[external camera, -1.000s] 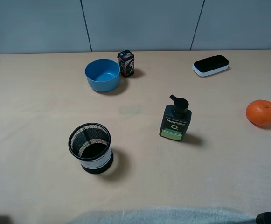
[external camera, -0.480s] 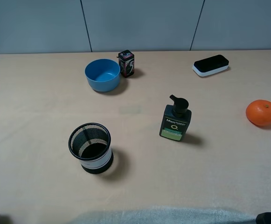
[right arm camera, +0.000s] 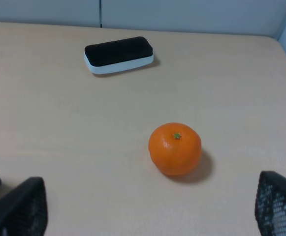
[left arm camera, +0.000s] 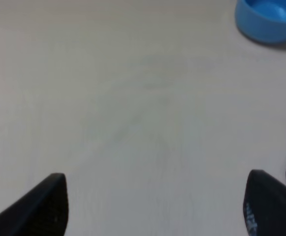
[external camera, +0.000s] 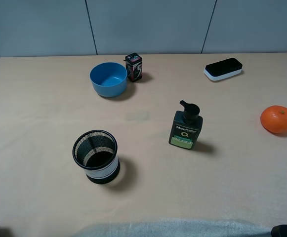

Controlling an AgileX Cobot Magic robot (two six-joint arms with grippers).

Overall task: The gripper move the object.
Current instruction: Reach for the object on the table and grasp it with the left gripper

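The black wire-mesh pen cup (external camera: 96, 157), with a white band and a black base, stands upright on the tan table (external camera: 44, 118) at the front left in the high view. Neither gripper is near it. In the left wrist view my left gripper (left arm camera: 155, 181) is open and empty over bare table, with its two black fingertips (left arm camera: 51, 196) far apart. In the right wrist view my right gripper (right arm camera: 151, 183) is open and empty, with mesh-patterned fingertips (right arm camera: 275, 201) wide apart, short of the orange (right arm camera: 174, 148).
A blue bowl (external camera: 108, 79) and a small dark box (external camera: 134, 66) stand at the back. A dark pump bottle (external camera: 185, 126) stands mid-table. An orange (external camera: 277, 119) lies at the right. A black and white eraser (external camera: 223, 68) lies at the back right.
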